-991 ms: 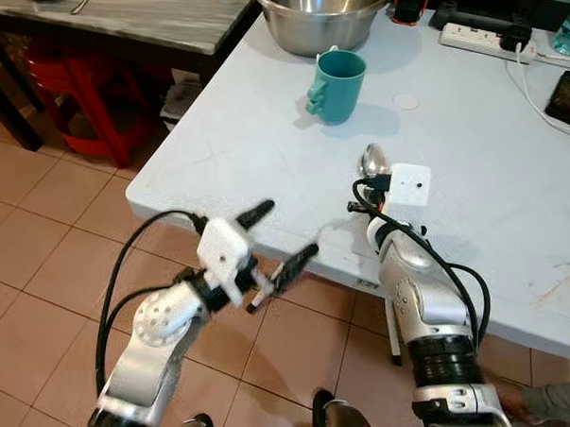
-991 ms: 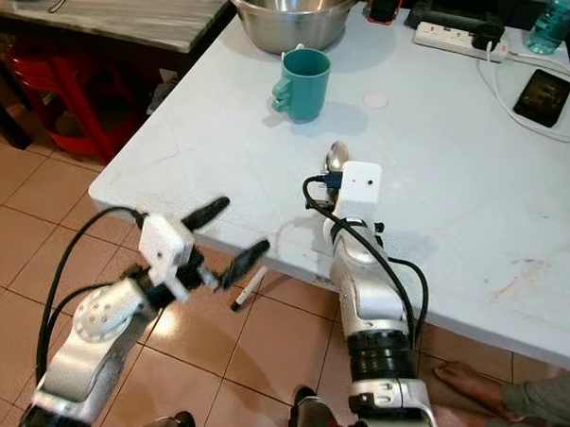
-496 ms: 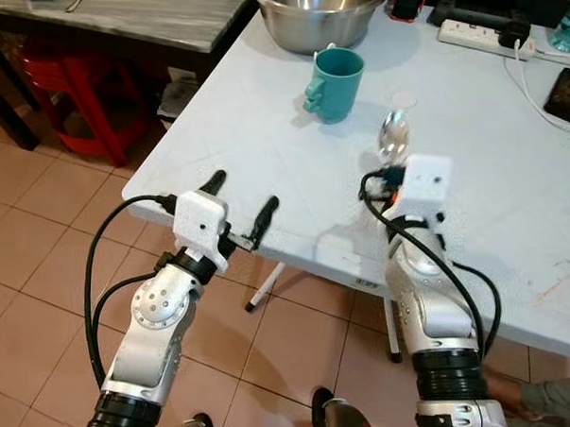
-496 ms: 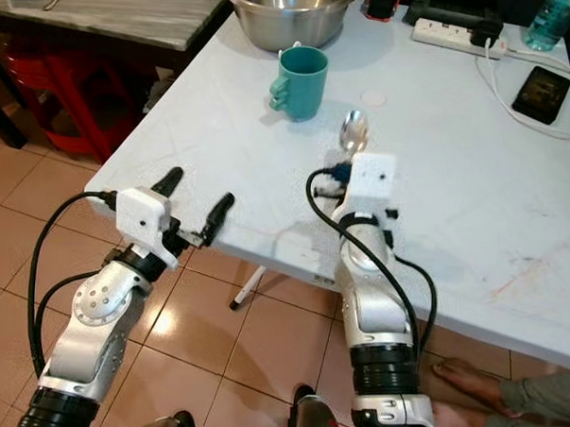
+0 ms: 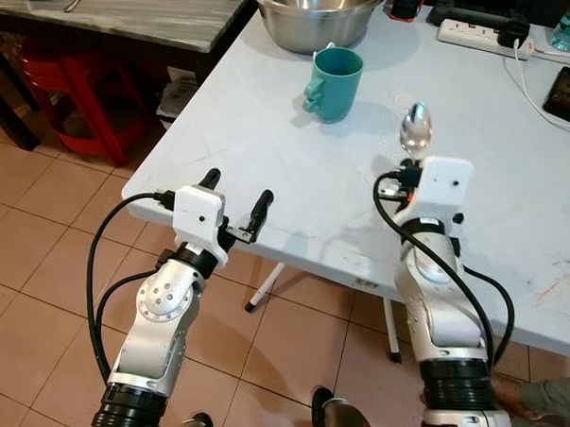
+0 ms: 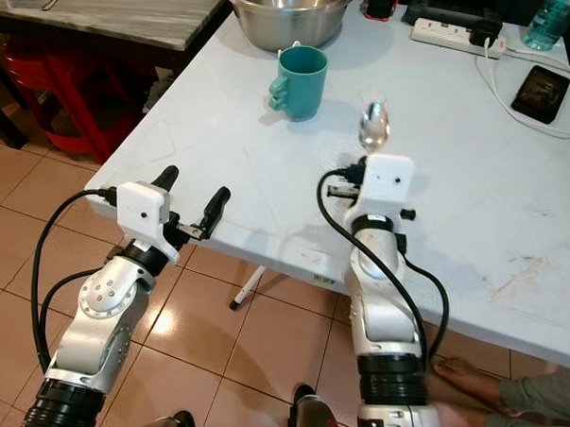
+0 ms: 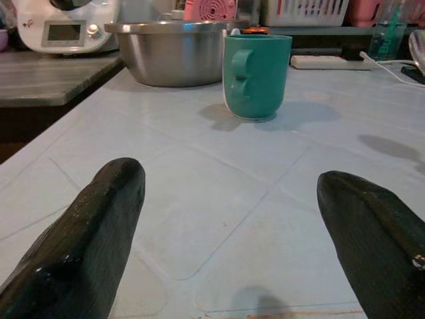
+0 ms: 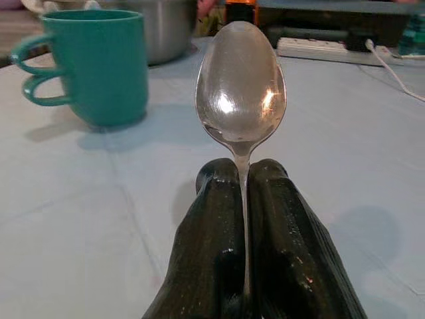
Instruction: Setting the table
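Right wrist view: shiny silver spoon (image 8: 240, 83), bowl forward, handle clenched in the right pincer (image 8: 243, 178).

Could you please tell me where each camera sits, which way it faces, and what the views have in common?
Head eyes: on the head, looking forward and down at the white table, both silver arms showing.
Left wrist: along the open left gripper, low at the table edge, toward the teal mug and steel bowl.
Right wrist: along the right gripper, clamped on the spoon.
All views share the mug.
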Robot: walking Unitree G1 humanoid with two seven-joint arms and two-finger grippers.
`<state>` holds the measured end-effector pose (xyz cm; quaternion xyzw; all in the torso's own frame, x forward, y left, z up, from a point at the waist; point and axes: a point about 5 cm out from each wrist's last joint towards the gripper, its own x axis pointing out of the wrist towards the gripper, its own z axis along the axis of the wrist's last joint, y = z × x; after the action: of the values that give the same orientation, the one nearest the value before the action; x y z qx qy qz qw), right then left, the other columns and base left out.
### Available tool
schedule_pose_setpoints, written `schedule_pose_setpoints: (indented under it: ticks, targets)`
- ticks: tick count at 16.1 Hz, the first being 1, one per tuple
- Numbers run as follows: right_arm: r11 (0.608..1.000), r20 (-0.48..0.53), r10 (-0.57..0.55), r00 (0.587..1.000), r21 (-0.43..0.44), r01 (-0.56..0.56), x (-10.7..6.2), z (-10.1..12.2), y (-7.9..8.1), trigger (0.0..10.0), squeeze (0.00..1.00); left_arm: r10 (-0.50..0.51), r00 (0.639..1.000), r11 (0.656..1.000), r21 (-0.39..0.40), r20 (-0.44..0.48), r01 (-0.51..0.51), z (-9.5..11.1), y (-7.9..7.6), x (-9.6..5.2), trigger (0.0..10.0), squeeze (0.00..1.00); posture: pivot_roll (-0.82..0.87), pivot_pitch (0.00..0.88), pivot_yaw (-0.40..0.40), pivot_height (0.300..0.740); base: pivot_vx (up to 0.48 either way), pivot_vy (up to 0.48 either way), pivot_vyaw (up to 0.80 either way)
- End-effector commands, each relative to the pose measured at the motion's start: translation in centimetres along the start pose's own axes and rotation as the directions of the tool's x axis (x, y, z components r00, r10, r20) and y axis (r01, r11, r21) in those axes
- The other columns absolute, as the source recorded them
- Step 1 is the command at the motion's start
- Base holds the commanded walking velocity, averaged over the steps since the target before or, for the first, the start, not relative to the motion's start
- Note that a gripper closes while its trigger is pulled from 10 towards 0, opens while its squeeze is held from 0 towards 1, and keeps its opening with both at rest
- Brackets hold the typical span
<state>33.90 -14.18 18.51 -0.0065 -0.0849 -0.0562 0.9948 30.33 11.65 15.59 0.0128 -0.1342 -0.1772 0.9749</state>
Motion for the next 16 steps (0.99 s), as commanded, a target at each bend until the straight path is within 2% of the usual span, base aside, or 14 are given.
schedule_pose_setpoints:
  ticks: [1,8,16]
  targets:
    - [1.0,0.013,-0.019,1.0,-0.006,0.019,-0.11,0.14,-0.32,10.0,0.0,0.007,1.0,1.0,0.002,-0.011,-0.007,-0.22,0.03,0.07,10.0,0.0,-0.15,0.222,0.017,0.74,0.0,0.281,-0.65]
    - [1.0,0.017,-0.021,1.0,-0.006,0.021,0.07,0.07,-0.23,10.0,0.0,0.008,1.0,1.0,0.01,-0.002,-0.008,-0.16,0.25,0.33,10.0,0.0,-0.14,0.214,0.017,0.74,0.0,0.348,-0.6]
    - [1.0,0.046,-0.013,0.999,-0.008,0.013,0.14,0.24,-0.13,10.0,0.0,0.005,1.0,1.0,0.011,0.005,-0.005,-0.22,-0.25,0.56,10.0,0.0,-0.14,0.211,0.016,0.74,0.0,0.401,0.0]
